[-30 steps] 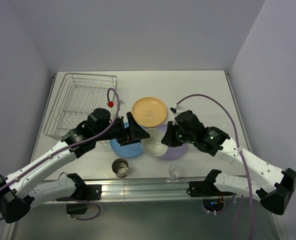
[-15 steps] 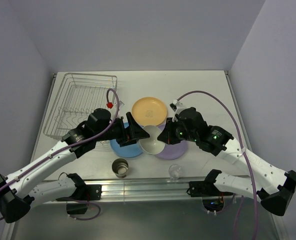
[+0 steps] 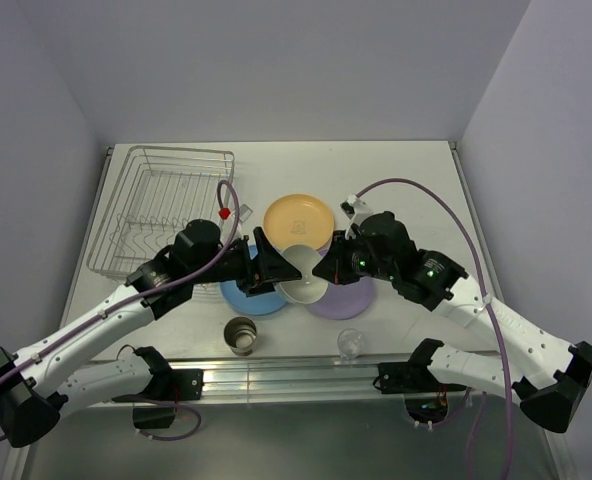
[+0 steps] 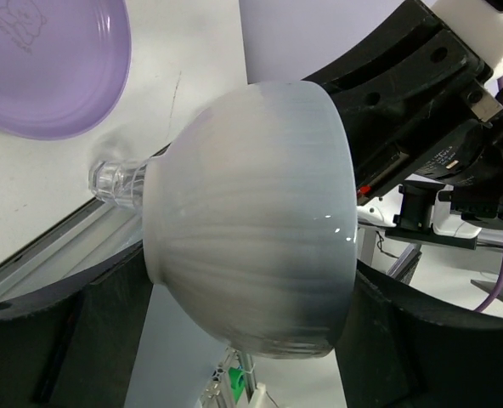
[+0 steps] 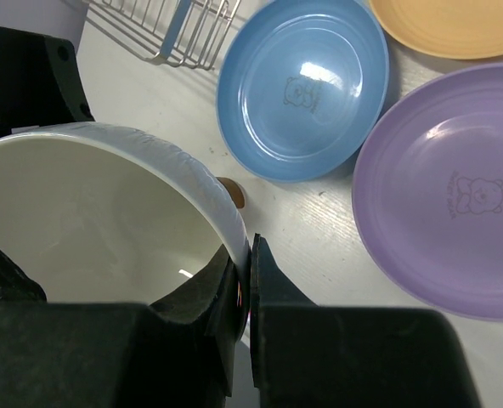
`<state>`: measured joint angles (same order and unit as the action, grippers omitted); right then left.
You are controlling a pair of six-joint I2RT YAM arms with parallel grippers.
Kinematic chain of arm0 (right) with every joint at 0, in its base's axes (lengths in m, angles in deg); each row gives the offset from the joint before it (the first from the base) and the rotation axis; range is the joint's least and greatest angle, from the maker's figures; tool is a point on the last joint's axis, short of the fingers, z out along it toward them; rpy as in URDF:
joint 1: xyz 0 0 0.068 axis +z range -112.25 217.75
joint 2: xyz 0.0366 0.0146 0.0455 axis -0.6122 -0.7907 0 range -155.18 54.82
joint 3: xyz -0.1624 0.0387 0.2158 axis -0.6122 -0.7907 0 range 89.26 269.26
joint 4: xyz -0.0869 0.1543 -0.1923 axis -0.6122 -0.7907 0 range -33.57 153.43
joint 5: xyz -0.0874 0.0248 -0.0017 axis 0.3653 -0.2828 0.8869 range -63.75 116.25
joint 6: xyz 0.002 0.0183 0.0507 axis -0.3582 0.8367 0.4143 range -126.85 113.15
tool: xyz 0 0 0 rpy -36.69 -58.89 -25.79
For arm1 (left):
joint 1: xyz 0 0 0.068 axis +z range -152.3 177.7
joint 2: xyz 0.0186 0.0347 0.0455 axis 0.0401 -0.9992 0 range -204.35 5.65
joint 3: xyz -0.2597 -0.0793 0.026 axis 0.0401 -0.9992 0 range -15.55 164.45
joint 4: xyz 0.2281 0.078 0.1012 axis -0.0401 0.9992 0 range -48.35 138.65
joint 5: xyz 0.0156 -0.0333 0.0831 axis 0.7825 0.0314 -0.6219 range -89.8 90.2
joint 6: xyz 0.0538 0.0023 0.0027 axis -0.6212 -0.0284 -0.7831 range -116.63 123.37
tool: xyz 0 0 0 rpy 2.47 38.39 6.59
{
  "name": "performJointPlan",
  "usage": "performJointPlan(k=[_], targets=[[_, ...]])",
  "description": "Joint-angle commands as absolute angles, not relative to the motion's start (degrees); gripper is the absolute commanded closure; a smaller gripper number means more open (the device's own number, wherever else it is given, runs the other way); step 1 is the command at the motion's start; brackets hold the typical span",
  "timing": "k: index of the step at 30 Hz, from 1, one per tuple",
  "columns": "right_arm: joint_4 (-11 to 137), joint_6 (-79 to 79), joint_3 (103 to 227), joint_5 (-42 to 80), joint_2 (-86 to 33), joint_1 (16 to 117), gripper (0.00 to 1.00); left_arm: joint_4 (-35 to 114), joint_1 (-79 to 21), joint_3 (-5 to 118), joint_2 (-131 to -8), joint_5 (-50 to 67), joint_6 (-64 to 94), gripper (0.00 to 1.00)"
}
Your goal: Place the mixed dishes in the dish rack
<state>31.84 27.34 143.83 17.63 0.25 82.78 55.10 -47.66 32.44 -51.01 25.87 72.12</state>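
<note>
My right gripper (image 3: 325,270) is shut on the rim of the white bowl (image 3: 303,276) and holds it tilted above the table; the pinch shows in the right wrist view (image 5: 248,274), one finger inside the bowl (image 5: 90,212). My left gripper (image 3: 273,266) is open, its fingers on either side of the bowl's (image 4: 251,229) outer wall; I cannot tell if they touch. The blue plate (image 3: 240,293), purple plate (image 3: 353,299) and yellow-orange plate (image 3: 298,220) lie flat. The cup (image 3: 241,335) and the clear glass (image 3: 350,343) stand near the front edge. The dish rack (image 3: 166,205) holds nothing.
The metal rail (image 3: 286,375) runs along the table's near edge, just in front of the cup and glass. The rack's corner (image 5: 166,25) shows beside the blue plate (image 5: 302,85). Grey walls close in the table on three sides.
My right gripper has lifted the white bowl off the table and carried it left, tilting it, in between my left gripper's open fingers. The left arm has shifted only slightly.
</note>
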Motion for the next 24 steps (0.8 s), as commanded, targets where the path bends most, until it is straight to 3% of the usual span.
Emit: performJointPlan(k=[1, 6, 14, 17, 18, 20, 24], targets=[[37.77, 27.51, 145.43, 17.11, 0.50, 82.13, 1.00, 50.97, -47.91, 32.17, -48.75, 27.62, 72.98, 0.20], [38.47, 27.51, 144.64, 16.32, 0.06, 82.13, 1.00, 51.23, -47.82, 32.61, -48.75, 27.10, 72.45, 0.34], [39.26, 27.69, 143.58, 14.91, 0.33, 82.13, 1.00, 53.42, -47.47, 34.19, -48.75, 23.15, 71.22, 0.42], [39.70, 27.86, 143.14, 14.39, 0.33, 82.13, 1.00, 54.04, -47.38, 34.37, -48.05, 21.22, 70.87, 0.62], [39.53, 27.78, 143.40, 14.65, 0.24, 82.13, 1.00, 53.95, -47.38, 34.37, -47.87, 20.95, 70.87, 0.81], [38.91, 27.43, 143.93, 14.82, -0.63, 82.13, 1.00, 53.87, -47.30, 34.28, -47.43, 20.42, 71.04, 1.00], [38.91, 27.34, 144.81, 15.00, -1.60, 82.13, 0.97, 53.78, -47.12, 34.55, -46.99, 20.51, 70.87, 1.00]])
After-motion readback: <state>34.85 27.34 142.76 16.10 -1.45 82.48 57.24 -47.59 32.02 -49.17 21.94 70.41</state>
